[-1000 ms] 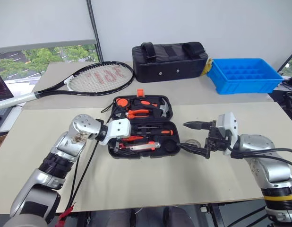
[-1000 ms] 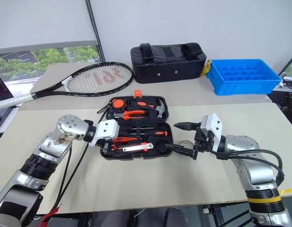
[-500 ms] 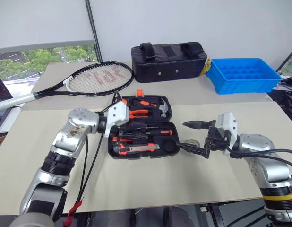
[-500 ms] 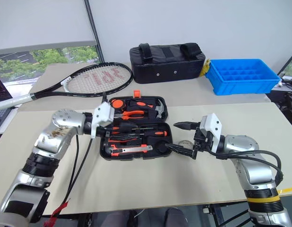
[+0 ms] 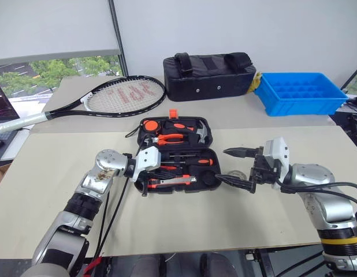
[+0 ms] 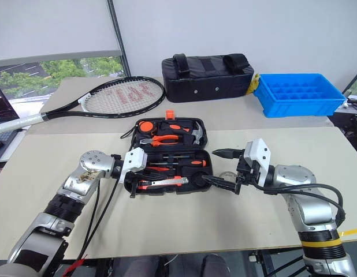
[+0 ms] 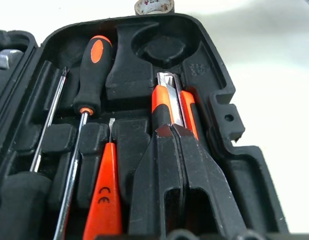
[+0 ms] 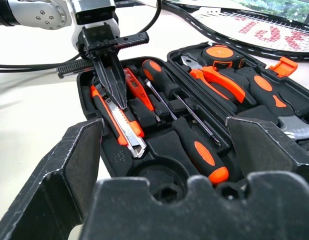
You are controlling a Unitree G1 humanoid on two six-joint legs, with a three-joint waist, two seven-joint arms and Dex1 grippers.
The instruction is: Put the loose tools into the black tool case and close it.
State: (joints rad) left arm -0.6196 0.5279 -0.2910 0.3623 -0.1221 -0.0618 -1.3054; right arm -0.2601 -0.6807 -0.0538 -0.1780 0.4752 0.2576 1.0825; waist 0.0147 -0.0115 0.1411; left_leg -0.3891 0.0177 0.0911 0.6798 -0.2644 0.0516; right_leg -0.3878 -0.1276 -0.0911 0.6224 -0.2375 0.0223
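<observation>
The black tool case [image 5: 177, 190] lies open in the middle of the table, its orange latch [image 5: 172, 113] on the far side. Orange-and-black screwdrivers [image 7: 92, 65] and the orange-and-black utility knife [image 7: 164, 100] rest in the near half's slots. My left gripper [image 7: 172, 127] is shut with nothing between its fingers; its tip is down over the knife [image 8: 119, 120]. To the right of the case my right gripper [image 5: 231, 167] stands wide open. The small tape roll [image 5: 236, 175] lies on the table below its near finger, just off the case's right rim.
A tennis racket [image 5: 123, 95] lies at the back left. A black fabric bag [image 5: 208, 75] and a blue tray [image 5: 300, 92] stand along the back. Pliers, a hammer and a tape measure fill the case's far half. Black cables hang along my left arm.
My left gripper has gone from open to shut. It rose toward the case's left rim, then came down onto the near half by the knife. The right arm has stayed still.
</observation>
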